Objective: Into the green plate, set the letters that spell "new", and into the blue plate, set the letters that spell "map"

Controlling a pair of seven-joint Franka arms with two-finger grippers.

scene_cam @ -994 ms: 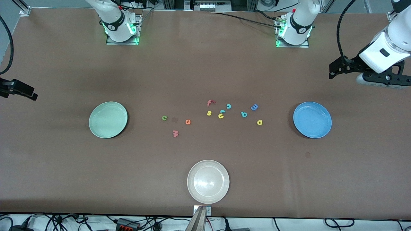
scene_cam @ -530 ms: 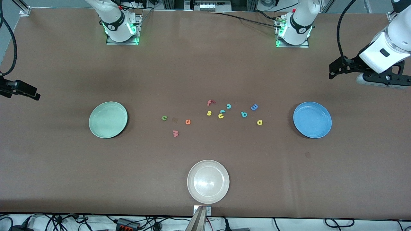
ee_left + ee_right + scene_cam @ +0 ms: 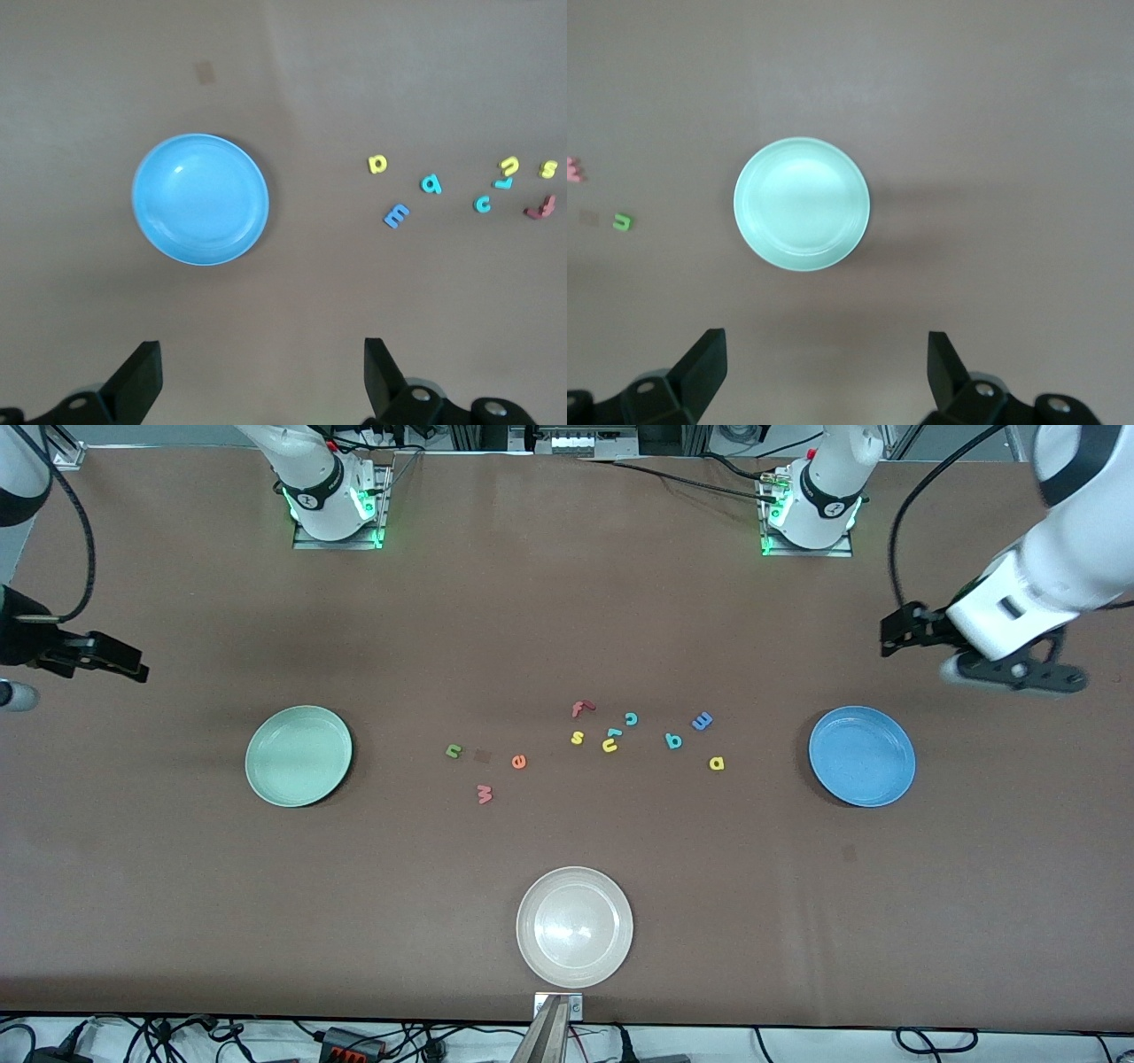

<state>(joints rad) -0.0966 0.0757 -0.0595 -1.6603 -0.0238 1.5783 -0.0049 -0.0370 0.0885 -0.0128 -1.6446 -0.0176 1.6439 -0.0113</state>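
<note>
We see cream-white plate [image 3: 574, 926] nearest front camera, holding nothing. Red "f" [image 3: 580, 708], yellow "s" [image 3: 577, 737], yellow "u" [image 3: 609, 745], teal "c" [image 3: 631, 718] cluster mid-table between both word groups.

Green plate [image 3: 299, 755] and blue plate [image 3: 861, 755] both bare. Olive "n" [image 3: 454, 751], orange "e" [image 3: 518, 761], pinkish "w" [image 3: 484, 793] lie toward green plate. Blue "m" [image 3: 702, 721], teal "p" [image 3: 673, 740], yellow "a" [image 3: 717, 763] lie toward blue plate.

Left gripper [image 3: 261, 376] over bare table near blue plate, jaws spread, holding nothing. Right gripper [image 3: 826, 372] near green plate, likewise.

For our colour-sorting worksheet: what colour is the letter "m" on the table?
Blue. The letter "m" shows best in the left wrist view, beside the teal "p".
</note>
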